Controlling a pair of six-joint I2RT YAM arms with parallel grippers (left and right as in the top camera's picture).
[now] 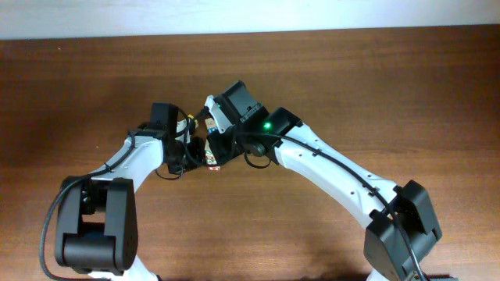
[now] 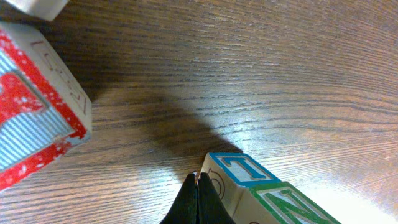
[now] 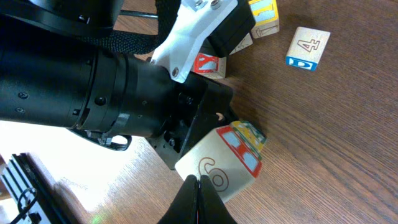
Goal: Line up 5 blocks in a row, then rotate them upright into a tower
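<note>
- Nearest in the right wrist view, the right jaws are clenched on nothing. Their tips sit just beside the near edge of the 6 block (image 3: pixel 217 168).
- That block sits on top of a small stack, with the outlined 6 facing up and a red vehicle picture on the next face. As a cube it has no long axis. Its edges run diagonally to the line of my jaws, with one corner pointing up and right.
- The left arm's black housing (image 3: pixel 74 81) crowds this block from the left. I cannot tell whether they touch.
- Farther off, the 4 block (image 3: pixel 308 46) stands alone, well apart. Its 4 faces up, a blue D shows on its side, and it is turned slightly askew.
- The yellow-faced cube (image 3: pixel 264 15) sits at the top edge of that view.
- In the left wrist view, the left jaws are also clenched and empty. Their tips are at the corner of the blue-and-green stack (image 2: pixel 255 193), touching it or very nearly so.
- That stack shows one block with a blue-framed face and another with a green N, and its edges run away toward the lower right.
- Farther left, well apart, sits the red-bordered cube (image 2: pixel 34 118).
- From overhead, both arms meet mid-tabletop and hide most of the blocks.
- Nothing in view tells me which blocks have been turned, so I cannot count any as done. Closed jaws at a block corner suggest to me that a nudge-to-rotate step is in hand.
</note>
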